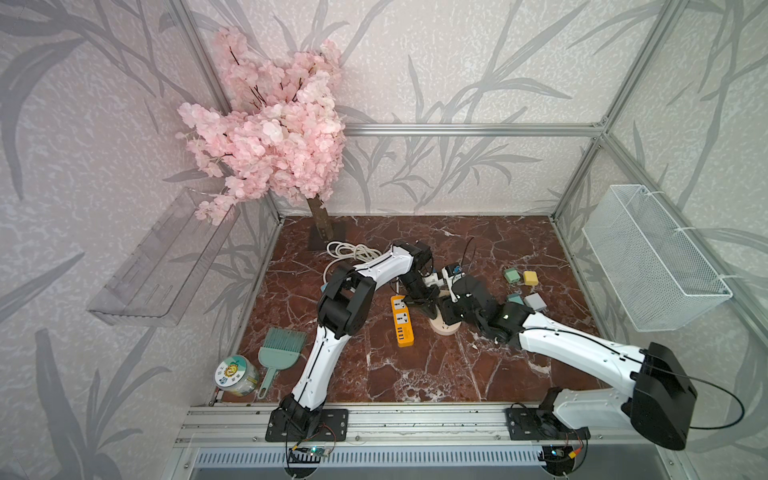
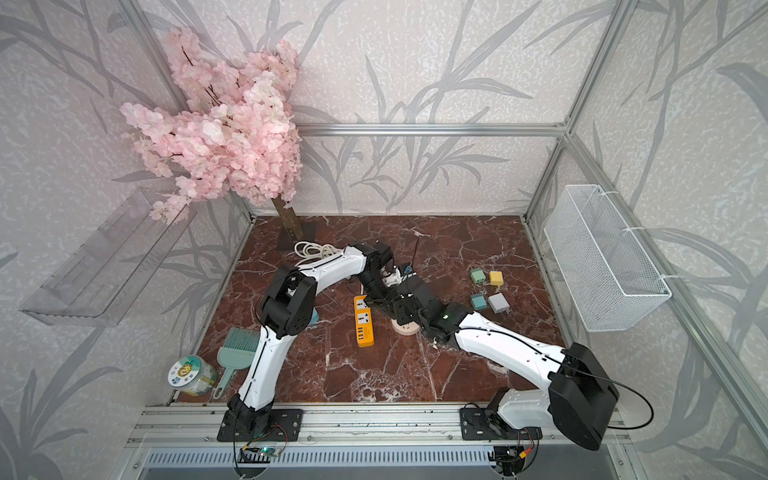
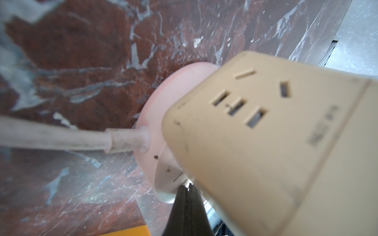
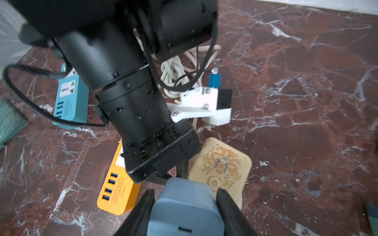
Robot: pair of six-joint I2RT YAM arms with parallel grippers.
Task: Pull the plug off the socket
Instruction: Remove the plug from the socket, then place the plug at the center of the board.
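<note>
in both top views the two arms cross over the middle of the marble table point(image 1: 415, 374) and cover most of what they work on. only a sliver of a round pink base point(image 1: 446, 328) peeks out beside the orange power strip point(image 1: 402, 320), and neither gripper's tips can be made out there.

the right wrist view shows the right gripper point(image 4: 185, 192) clamped on the blue-grey plug point(image 4: 184, 210), one black finger on each side. in the picture the plug overlaps the side of the beige socket point(image 4: 222, 163) (gold dragon print on top). its prongs are hidden, so i cannot tell whether they sit in the socket, and the frame's edge cuts the plug off.

the left wrist view, blurred up close, shows the left gripper point(image 3: 187, 190) pinched together on nothing at the foot of the socket, near where the cord point(image 3: 61, 137) enters the base. a blue power strip point(image 4: 70, 102) is plain only from the right wrist.
</note>
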